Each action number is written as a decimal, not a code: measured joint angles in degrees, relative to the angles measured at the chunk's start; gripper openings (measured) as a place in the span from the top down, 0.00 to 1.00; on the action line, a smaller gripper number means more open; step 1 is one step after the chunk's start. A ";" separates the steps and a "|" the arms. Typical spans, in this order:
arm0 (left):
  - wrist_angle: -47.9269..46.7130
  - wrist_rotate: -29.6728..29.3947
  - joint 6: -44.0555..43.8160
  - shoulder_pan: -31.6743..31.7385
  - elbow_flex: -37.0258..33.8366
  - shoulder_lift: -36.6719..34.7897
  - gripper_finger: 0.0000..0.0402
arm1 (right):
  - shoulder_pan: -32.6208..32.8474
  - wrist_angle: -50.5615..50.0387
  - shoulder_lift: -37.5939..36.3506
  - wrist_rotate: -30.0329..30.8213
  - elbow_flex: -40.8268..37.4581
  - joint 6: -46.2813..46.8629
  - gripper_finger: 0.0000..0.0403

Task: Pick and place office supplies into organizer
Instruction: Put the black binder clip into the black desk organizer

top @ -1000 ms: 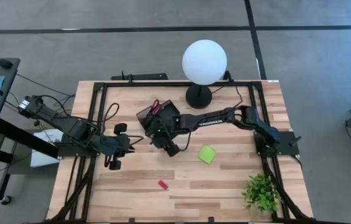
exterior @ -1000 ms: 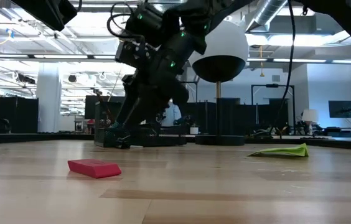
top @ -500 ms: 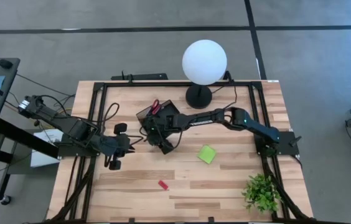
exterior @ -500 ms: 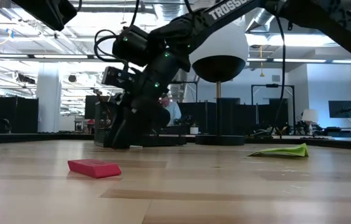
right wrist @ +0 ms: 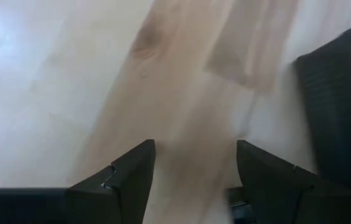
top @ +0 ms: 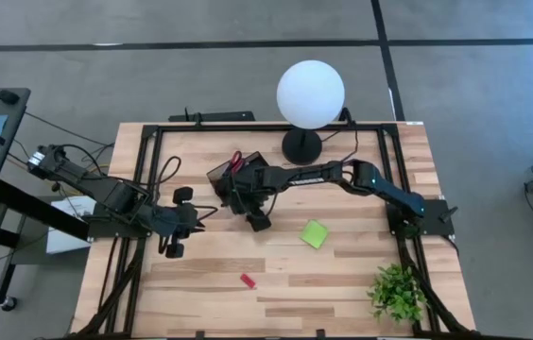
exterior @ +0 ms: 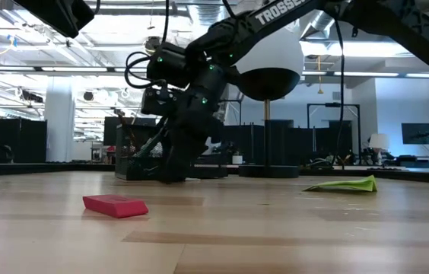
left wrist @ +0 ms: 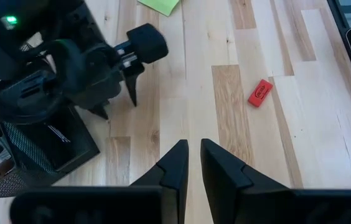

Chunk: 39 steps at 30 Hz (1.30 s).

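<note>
Right hand (top: 241, 201) fingers apart over bare wood beside organizer (top: 238, 175) edge, left hand (top: 191, 215) nearly together, parked.

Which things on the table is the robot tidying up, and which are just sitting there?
Part of the job:
- black organizer
- red-handled scissors, already in the organizer
- lime-green sticky-note pad
- small red piece

Just lying about:
- white globe lamp
- green leafy plant
</note>
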 joint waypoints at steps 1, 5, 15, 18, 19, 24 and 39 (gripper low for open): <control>0.00 0.00 0.00 0.00 0.00 0.00 0.90 | 0.37 -0.89 -0.03 0.13 0.05 0.61 0.46; -0.02 0.00 0.00 0.02 0.00 0.00 0.90 | 1.67 -4.49 -0.35 1.86 0.02 3.75 0.46; 0.00 0.00 0.00 0.01 0.00 0.00 0.90 | 2.19 -6.55 -2.60 12.56 0.05 -0.63 0.46; 0.04 0.00 0.00 0.01 0.00 0.00 0.90 | 1.50 -5.86 -2.99 15.34 0.23 -2.17 0.46; 0.04 0.00 0.00 0.02 0.00 0.02 0.90 | 1.42 -5.73 -3.24 15.87 0.18 -2.58 0.46; 0.00 0.00 0.00 0.00 0.00 0.02 0.90 | 1.10 -4.52 -3.55 16.76 0.29 -3.90 0.46; 0.02 0.00 0.00 0.02 0.00 0.02 0.90 | -2.63 -1.94 -4.42 16.80 0.35 -9.43 0.46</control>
